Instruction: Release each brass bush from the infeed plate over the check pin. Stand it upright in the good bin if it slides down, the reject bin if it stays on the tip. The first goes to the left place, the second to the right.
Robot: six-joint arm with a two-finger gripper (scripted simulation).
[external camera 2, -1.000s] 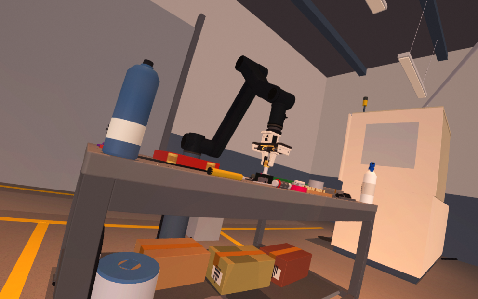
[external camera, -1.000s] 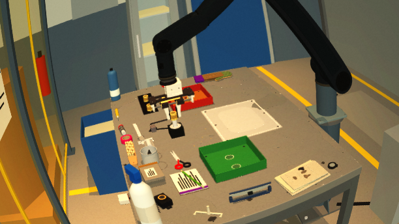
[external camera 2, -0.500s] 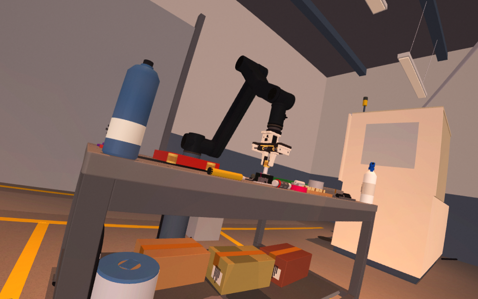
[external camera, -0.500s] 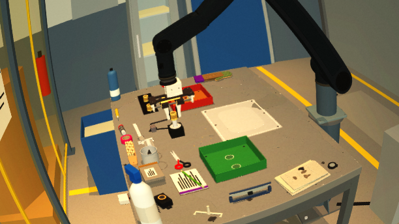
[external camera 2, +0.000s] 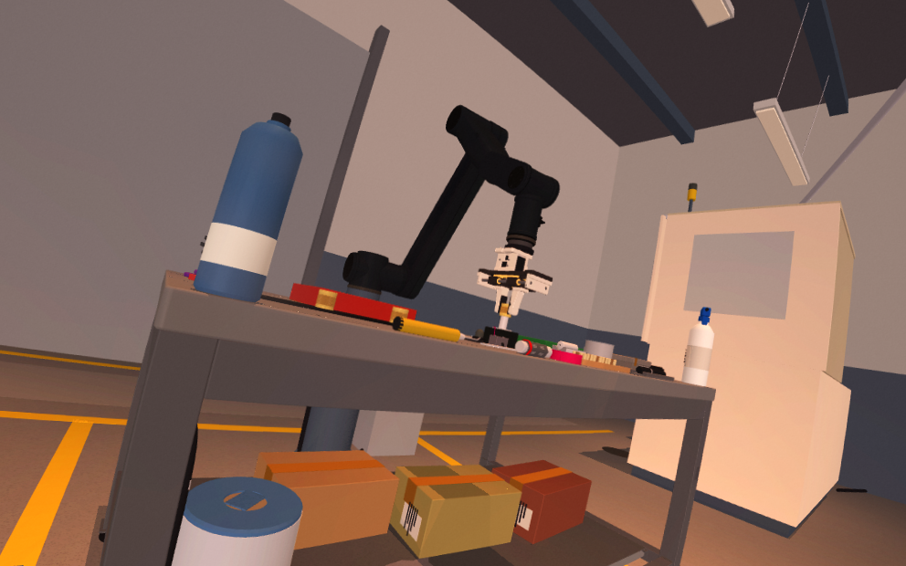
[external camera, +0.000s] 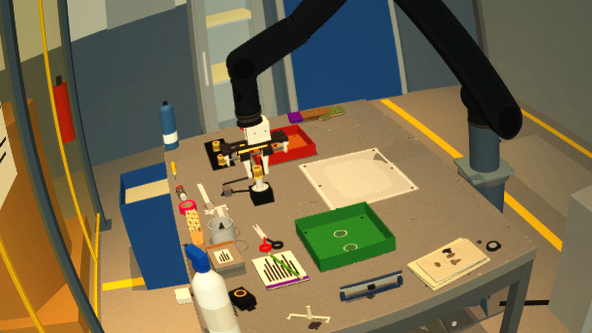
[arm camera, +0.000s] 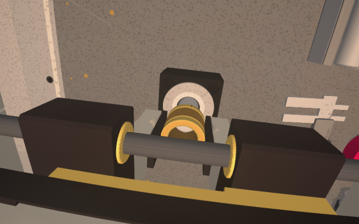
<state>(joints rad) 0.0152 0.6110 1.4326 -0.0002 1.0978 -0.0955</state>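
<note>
A knurled brass bush point(arm camera: 183, 124) point(external camera: 258, 171) stands upright between my fingers, directly above the check pin point(arm camera: 188, 101) point(external camera: 260, 184). My gripper point(arm camera: 182, 127) point(external camera: 257, 172) point(external camera 2: 507, 308) has a finger clamped on each side of the bush. The pin rises from a white collar on a black block point(external camera: 261, 194). Behind the gripper lies the black infeed plate point(external camera: 220, 152) with brass bushes on it. The green bin point(external camera: 345, 234) sits nearer the front, with two ring marks on its floor. The red bin point(external camera: 295, 142) lies behind, partly hidden by the gripper.
A pale square plate point(external camera: 357, 177) lies right of the pin. Left of the pin are a blue bottle point(external camera: 169, 125), a metal cup point(external camera: 221, 228) and small tools, and in front of it red-handled scissors point(external camera: 266, 239). A white spray bottle point(external camera: 211, 290) stands at the front edge.
</note>
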